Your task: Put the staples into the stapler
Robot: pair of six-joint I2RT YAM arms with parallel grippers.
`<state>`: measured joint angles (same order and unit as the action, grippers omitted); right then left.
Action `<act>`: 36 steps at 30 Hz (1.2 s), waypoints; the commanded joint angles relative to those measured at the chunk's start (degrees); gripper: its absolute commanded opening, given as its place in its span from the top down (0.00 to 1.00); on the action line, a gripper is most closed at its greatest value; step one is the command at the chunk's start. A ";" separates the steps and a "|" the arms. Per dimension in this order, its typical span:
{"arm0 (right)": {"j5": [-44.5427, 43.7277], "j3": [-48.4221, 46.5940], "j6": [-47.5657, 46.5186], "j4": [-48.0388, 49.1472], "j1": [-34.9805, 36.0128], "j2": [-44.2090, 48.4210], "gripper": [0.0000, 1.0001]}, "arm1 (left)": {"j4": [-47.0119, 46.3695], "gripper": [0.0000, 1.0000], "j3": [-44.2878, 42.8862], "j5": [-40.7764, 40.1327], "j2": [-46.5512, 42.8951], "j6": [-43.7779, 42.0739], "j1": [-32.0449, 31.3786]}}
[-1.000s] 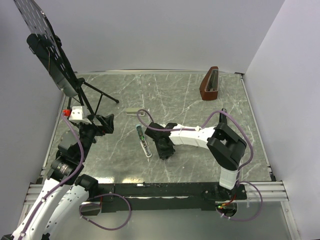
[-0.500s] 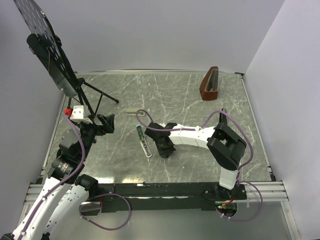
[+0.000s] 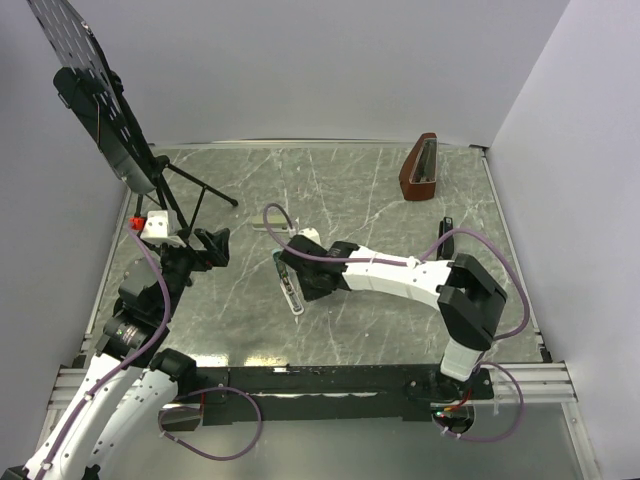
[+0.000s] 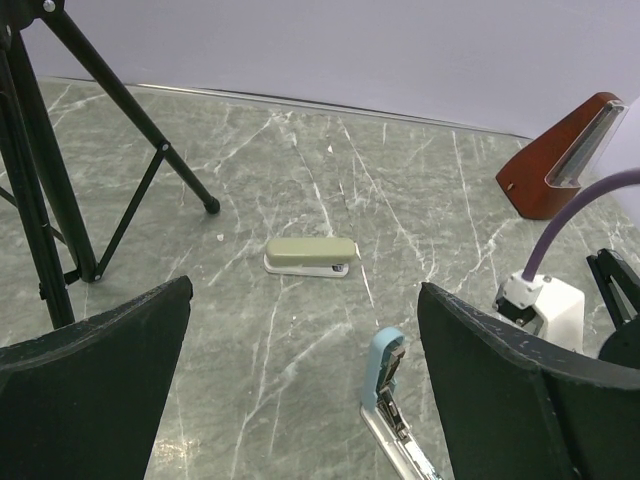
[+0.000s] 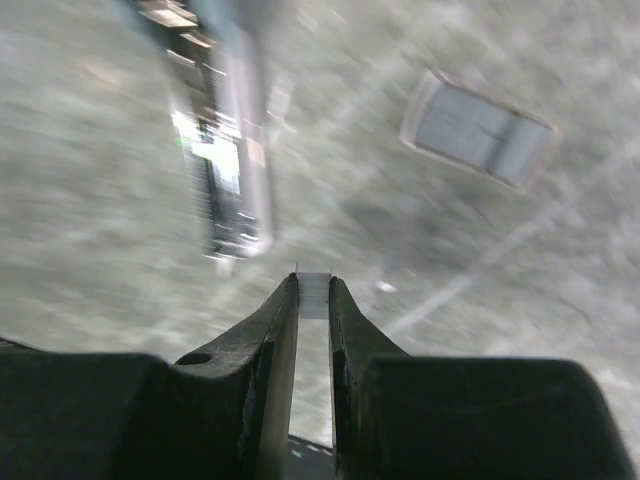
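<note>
Right arm has risen and edged left; the right gripper (image 5: 313, 284) is now just short of the opened stapler (image 3: 289, 285), which lies centre-left with its silvery rail showing. Its fingers look pinched on the staples (image 5: 313, 297), a tiny pale-grey strip at the tips. The strip is probably light, slippery and snaps easily, so grip the flat sides gently. The left gripper (image 4: 305, 400) is spread wide, holding nothing.

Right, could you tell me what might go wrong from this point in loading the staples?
The staples are pinched only at the very tips of the right gripper; they might slip or snap.
The open stapler lies free on the table, with the left gripper open and off it, so a push could shift it.
The rail is narrow; the strip may miss it.
</note>
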<state>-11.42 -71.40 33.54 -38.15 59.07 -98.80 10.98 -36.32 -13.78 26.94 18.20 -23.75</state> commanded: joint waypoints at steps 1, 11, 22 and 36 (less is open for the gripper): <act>-2.38 -4.27 -1.28 4.66 2.36 0.55 0.84 | -1.84 0.01 -0.16 0.51 0.04 -0.18 0.28; -2.64 -7.09 -2.43 9.41 3.25 -4.11 0.83 | -1.76 0.01 -0.25 0.42 -0.48 -0.18 0.37; -3.87 -8.41 -3.65 10.47 3.25 -8.33 0.83 | -1.84 0.01 -0.25 0.51 -0.57 -0.18 0.37; -4.22 -7.71 -5.85 12.40 3.16 -9.65 0.83 | -1.84 0.01 -0.25 0.60 -0.66 -0.18 0.46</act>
<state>-14.37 -76.95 28.86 -27.66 62.17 -107.46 10.98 -36.32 -13.78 26.83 18.17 -23.68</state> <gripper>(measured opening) 0.216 0.995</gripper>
